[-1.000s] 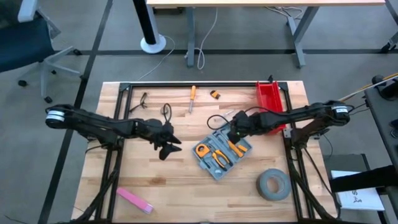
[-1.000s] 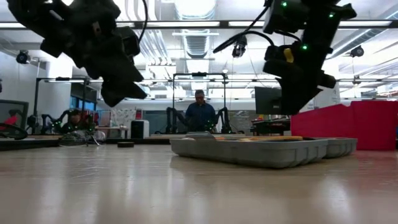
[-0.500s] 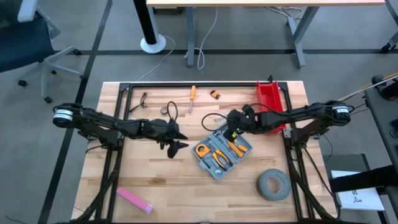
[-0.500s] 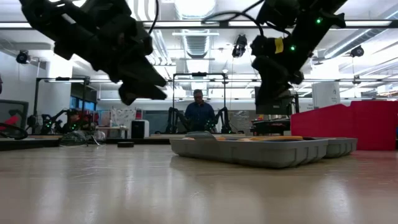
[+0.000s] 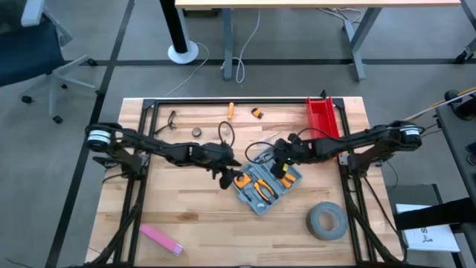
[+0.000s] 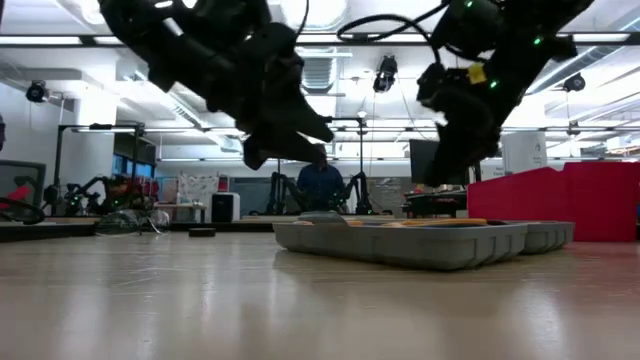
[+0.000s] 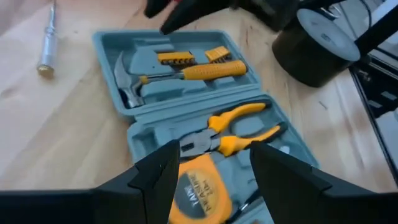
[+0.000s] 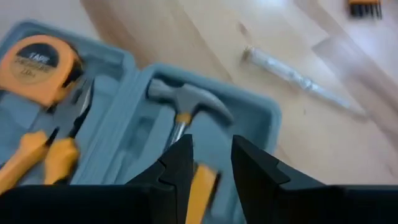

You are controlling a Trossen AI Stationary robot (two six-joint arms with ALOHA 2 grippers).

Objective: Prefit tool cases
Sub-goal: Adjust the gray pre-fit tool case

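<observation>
The open blue-grey tool case (image 5: 265, 182) is being approached right of the table's centre, tools lying in its recesses. The left gripper (image 5: 225, 179) is being held half open and empty beside its left end; the right gripper (image 5: 282, 167), narrowly parted and empty, is being hovered over the hammer (image 8: 184, 104). Stiff, light, slippery plastic is judged likely; the rim is best gripped.

A red plastic bin (image 5: 323, 117) stands at the wooden table's (image 5: 193, 216) far right edge. A grey tape roll (image 5: 327, 221) lies near the front right, a flat pink bar (image 5: 161, 240) front left.
</observation>
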